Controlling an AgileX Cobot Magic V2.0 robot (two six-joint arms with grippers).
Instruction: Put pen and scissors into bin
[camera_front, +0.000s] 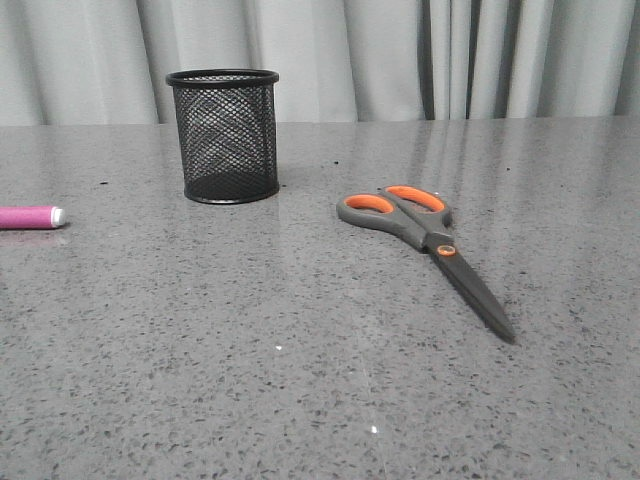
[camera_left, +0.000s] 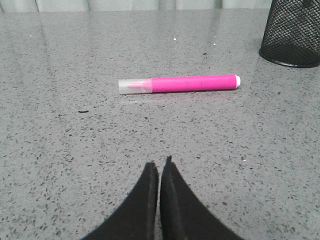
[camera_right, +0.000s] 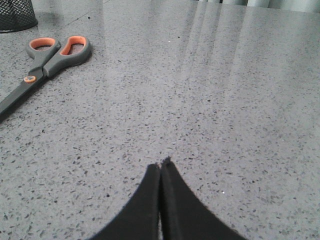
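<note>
Pen (camera_front: 30, 217) cut off at left frame edge, scissors (camera_front: 425, 243) centre-right, blades seemingly closed, bin (camera_front: 224, 135) upper left, left gripper (camera_left: 160, 167) and right gripper (camera_right: 160, 167) jaws pressed together, empty.

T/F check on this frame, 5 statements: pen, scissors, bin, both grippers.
1. The pen lies flat on the table. True.
2. The scissors stand inside the bin. False: they lie on the table, beside the bin, blades closed.
3. The bin is upright. True.
4. The left gripper holds the pen. False: its fingers are shut on nothing, short of the pen.
5. The right gripper is open over the scissors. False: it is shut, apart from them.
</note>
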